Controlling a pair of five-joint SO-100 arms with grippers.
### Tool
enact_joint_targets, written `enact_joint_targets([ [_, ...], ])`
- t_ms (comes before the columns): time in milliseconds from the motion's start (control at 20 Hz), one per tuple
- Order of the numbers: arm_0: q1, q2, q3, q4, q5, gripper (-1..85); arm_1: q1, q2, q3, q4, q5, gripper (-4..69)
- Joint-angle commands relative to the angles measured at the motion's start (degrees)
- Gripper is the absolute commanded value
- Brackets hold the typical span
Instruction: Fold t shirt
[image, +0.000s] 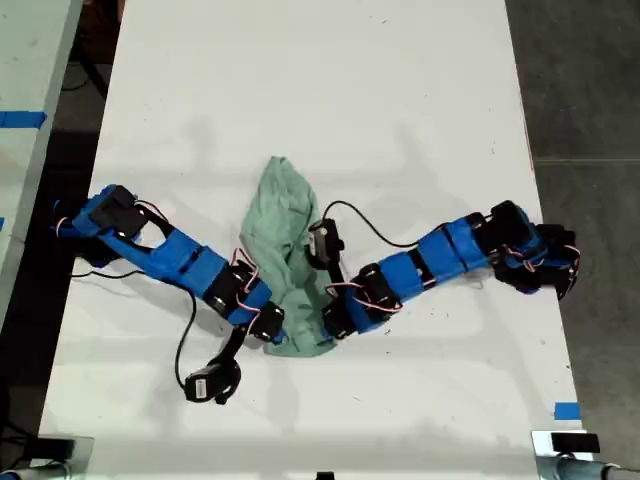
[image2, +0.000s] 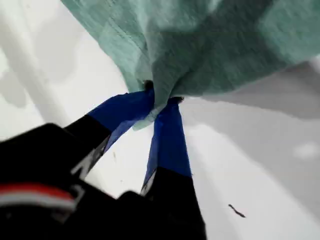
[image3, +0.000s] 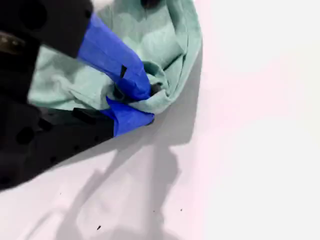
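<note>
White table (image: 400, 80), and the shirt (image: 285, 235) lies bunched mid-table between both arms. My first gripper (image2: 161, 100) and second gripper (image3: 134, 104) pinch its hem; limp, light cloth, best held at corners.

my first gripper (image2: 161, 102) | fingers (image2: 170, 137) pinch t shirt (image2: 200, 45) edge

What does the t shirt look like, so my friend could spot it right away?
Look at the big white table in the exterior view, then at the two blue arms meeting near its middle. Between them lies the t shirt, a crumpled strip pinched by my first gripper and my second gripper. It is the only soft, pale mint-green thing there.
</note>
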Motion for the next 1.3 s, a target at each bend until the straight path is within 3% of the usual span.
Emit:
enact_joint_targets([
  [0,3.6,9.4,-2.9,-1.5,2.5,-0.2,-3.4,1.6,-7.6,0.0,-2.5,1.3],
  [150,5.4,12.0,-2.9,-1.3,3.3,-0.2,-5.8,2.4,-8.3,-1.8,-5.1,1.3],
  [250,4.5,14.3,-1.4,0.0,3.1,-0.2,-4.8,5.2,-8.2,-3.7,-10.7,1.3],
  [400,0.1,18.5,-0.7,7.0,2.7,-0.2,-0.2,9.5,-6.2,-7.9,-21.5,1.3],
  [500,-4.7,25.1,4.3,12.8,2.3,-0.2,4.4,10.9,-5.9,-7.2,-25.1,1.3],
  [750,-19.4,44.2,18.6,16.7,9.3,-0.2,17.4,17.4,-4.7,-1.0,-30.8,1.3],
  [1150,-38.0,48.3,26.2,18.1,18.8,-0.2,33.7,22.7,5.2,-2.3,-34.5,1.2],
  [1200,-40.2,46.8,27.4,17.8,19.8,1.8,35.6,22.4,7.4,-3.2,-34.0,4.0],
  [1250,-42.0,44.9,28.4,17.5,20.9,14.6,37.4,22.3,9.7,-4.0,-33.3,16.8],
])
